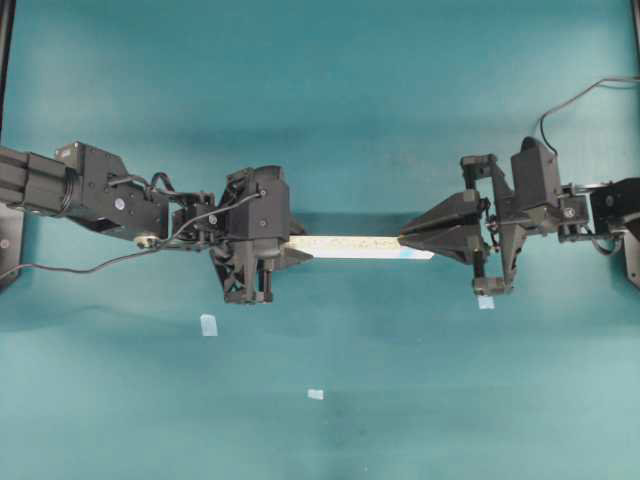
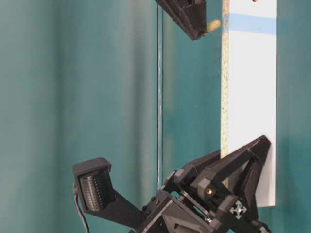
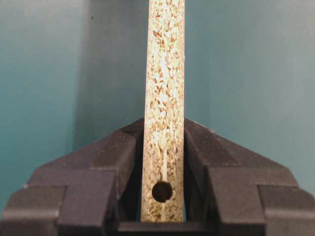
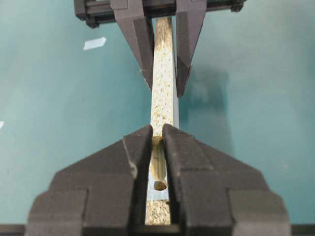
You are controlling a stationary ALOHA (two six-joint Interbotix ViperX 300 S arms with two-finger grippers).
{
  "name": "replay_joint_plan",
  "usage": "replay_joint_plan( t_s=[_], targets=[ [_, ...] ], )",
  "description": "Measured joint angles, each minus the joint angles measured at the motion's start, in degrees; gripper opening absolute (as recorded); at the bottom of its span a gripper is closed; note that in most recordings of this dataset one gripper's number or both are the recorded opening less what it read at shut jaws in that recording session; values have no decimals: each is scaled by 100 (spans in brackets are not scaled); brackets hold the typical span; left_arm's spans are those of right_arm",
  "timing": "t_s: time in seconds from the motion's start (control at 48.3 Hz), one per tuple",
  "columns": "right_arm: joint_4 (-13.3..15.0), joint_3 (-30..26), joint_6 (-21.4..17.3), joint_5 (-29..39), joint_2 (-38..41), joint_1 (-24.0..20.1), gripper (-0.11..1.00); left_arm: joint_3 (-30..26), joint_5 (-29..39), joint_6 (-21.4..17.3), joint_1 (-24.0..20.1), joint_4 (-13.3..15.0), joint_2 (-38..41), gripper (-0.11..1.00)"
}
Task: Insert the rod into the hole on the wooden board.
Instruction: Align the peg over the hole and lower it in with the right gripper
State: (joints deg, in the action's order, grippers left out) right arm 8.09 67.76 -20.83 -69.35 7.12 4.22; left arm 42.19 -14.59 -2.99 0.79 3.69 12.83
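Observation:
The wooden board (image 1: 355, 246) stands on the teal table, speckled edge up. My left gripper (image 1: 298, 250) is shut on its plain end; in the left wrist view the jaws (image 3: 164, 123) clamp both faces beside that end's hole (image 3: 162, 191). My right gripper (image 4: 157, 129) is shut on the rod (image 4: 157, 160), a short ribbed beige dowel, over the board's light-blue patch (image 4: 156, 195). A dark oval (image 4: 159, 185) at the rod's lower end looks like the hole. From table level the rod tip (image 2: 213, 24) sits a sliver off the board's edge (image 2: 225, 97).
Small pale-blue tape squares lie on the table: one (image 1: 208, 324) below the left arm, another (image 1: 315, 394) near the front middle, a third (image 1: 485, 301) under the right arm. A cable (image 1: 80, 265) trails from the left arm.

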Motion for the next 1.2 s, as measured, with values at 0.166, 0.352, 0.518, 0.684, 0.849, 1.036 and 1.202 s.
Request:
replay_joint_plan(
  t_s=[0.166, 0.352, 0.518, 0.684, 0.849, 1.036, 1.202],
  targets=[
    [9, -35, 0, -9, 62, 0, 10, 0, 0, 0, 0, 0, 0, 31],
    [0, -70, 0, -18, 123, 0, 10, 0, 0, 0, -9, -9, 0, 31],
    [0, -70, 0, -18, 149, 9, 10, 0, 0, 0, -9, 0, 0, 31],
    [0, -53, 0, -18, 149, 9, 10, 9, 0, -9, -9, 0, 0, 31],
    [0, -44, 0, -18, 149, 9, 10, 9, -9, 0, -9, 0, 0, 31],
    [0, 9, 0, -18, 149, 9, 10, 9, -9, 0, -18, -9, 0, 31],
    [9, 79, 0, -18, 149, 9, 10, 18, -9, 0, -26, -9, -9, 31]
  ],
)
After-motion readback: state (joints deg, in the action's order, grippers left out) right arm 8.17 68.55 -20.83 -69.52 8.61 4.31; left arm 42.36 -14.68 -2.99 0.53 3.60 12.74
